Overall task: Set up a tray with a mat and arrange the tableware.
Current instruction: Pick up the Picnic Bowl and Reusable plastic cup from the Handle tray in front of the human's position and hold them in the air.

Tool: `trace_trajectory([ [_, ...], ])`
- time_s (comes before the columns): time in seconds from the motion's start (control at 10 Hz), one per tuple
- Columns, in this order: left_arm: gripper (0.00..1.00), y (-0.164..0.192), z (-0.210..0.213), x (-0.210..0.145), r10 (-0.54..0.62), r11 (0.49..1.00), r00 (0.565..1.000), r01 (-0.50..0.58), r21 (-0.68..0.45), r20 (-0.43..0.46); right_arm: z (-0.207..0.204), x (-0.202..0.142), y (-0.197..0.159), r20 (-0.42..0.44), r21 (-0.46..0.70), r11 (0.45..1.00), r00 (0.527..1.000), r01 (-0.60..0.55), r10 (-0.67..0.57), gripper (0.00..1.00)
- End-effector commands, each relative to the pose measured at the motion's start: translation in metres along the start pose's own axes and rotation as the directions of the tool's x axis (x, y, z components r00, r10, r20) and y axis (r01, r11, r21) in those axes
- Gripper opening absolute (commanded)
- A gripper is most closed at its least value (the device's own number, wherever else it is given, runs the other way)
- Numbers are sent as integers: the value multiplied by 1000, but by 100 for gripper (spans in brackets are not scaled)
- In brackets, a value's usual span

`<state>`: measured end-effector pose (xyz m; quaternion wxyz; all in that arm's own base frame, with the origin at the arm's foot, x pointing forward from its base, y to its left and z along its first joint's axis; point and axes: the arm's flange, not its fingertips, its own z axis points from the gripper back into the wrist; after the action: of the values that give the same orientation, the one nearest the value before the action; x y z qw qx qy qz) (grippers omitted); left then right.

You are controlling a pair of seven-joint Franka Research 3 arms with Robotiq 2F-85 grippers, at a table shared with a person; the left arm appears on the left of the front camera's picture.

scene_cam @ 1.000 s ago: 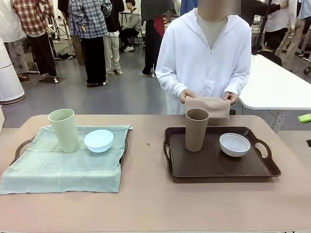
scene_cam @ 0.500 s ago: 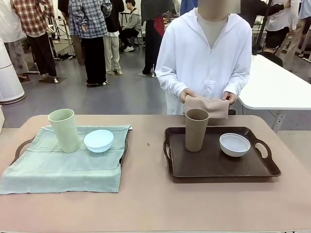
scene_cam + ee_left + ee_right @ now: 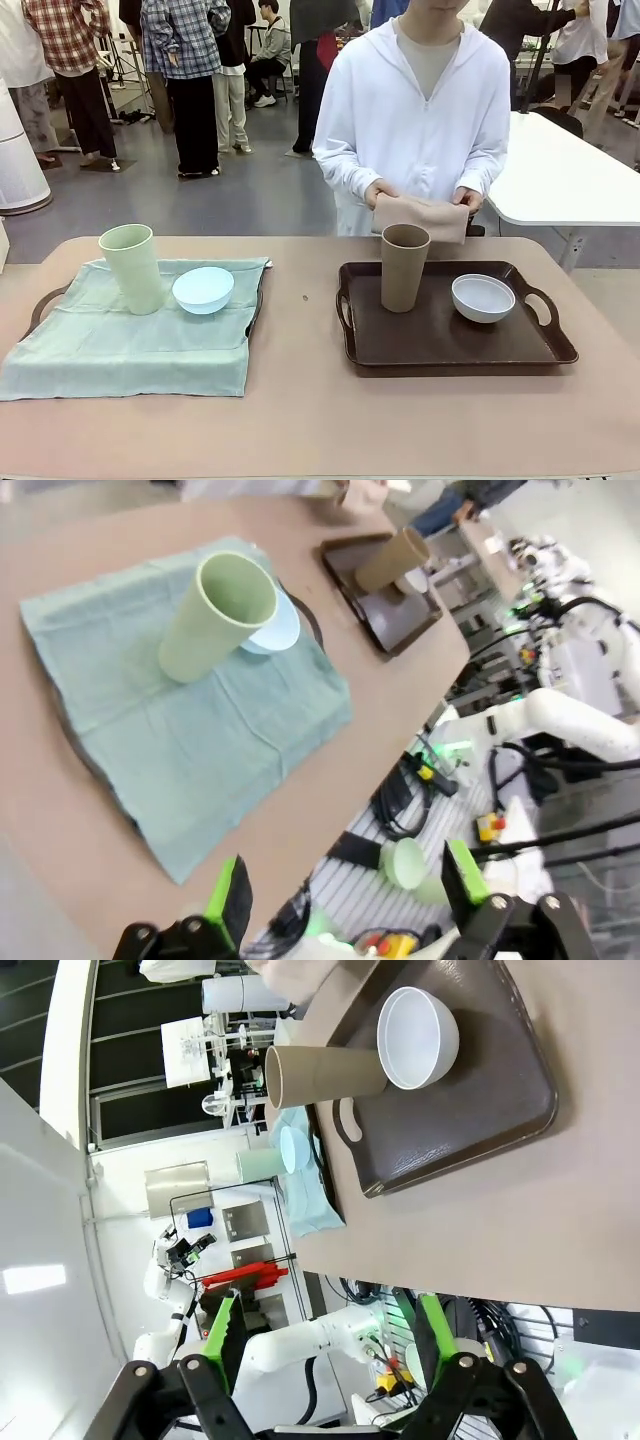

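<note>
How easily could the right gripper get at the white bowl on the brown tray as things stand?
Probably easily. The right gripper is open, nothing covers the white bowl, the brown cup stands apart to its left, and the person's folded cloth is held beyond the tray.

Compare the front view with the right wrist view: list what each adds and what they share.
Front view adds: the person in a white hooded top, holding a folded beige cloth. Right wrist view adds: the open right gripper with green pads. Shared: the dark brown handled tray, with the tall brown handleless cup and small white round bowl on it.
</note>
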<state>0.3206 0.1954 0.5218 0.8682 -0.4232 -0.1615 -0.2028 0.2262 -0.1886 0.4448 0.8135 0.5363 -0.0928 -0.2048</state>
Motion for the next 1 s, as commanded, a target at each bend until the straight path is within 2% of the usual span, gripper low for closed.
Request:
trace_trajectory([
  [0.0,100,8,4,0,48,999,999,-48,-23,-17,4,-3,2,9,-2,1000,1000,-15,15,88],
  [0.9,100,8,4,0,48,999,999,-48,-23,-17,4,-3,2,9,-2,1000,1000,-15,15,88],
])
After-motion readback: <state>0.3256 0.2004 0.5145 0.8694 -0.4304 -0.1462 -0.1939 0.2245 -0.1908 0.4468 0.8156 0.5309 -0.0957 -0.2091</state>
